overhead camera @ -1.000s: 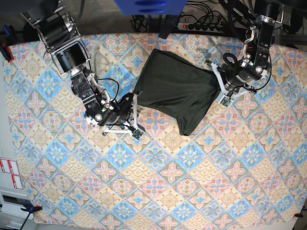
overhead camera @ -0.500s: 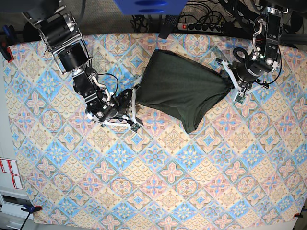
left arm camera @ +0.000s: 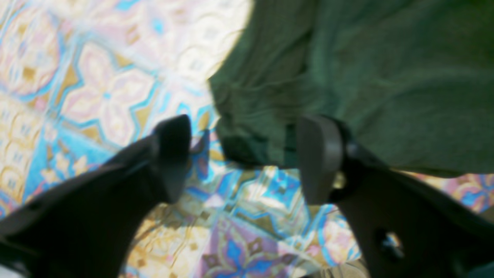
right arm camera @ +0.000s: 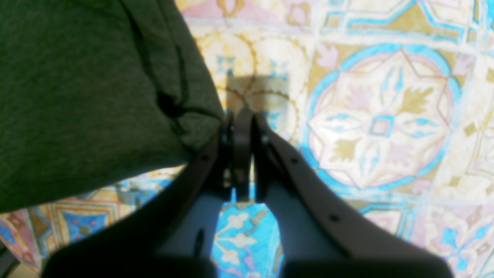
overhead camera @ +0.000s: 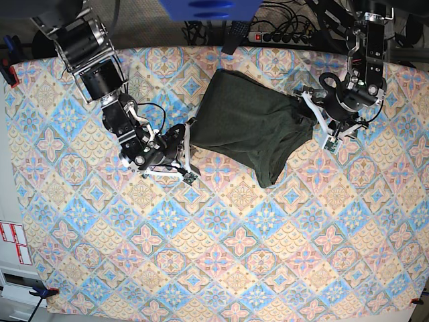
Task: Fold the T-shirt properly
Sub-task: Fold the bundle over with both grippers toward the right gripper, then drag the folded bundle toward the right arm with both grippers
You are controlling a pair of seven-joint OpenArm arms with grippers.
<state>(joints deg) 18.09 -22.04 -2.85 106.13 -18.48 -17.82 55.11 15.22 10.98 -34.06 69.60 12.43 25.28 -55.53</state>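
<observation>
T-shirt: bunched at the desk's far side, between both arms
Left gripper: fingers spread, corner just off them
Right gripper: fingers pinched shut at the other edge, probably anchoring it

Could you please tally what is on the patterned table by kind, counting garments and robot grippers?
Garments: 1, the T-shirt
Grippers: 2, the left gripper, jaws apart at the shirt's edge, and the right gripper, jaws together beside the shirt
Total: 3
</observation>
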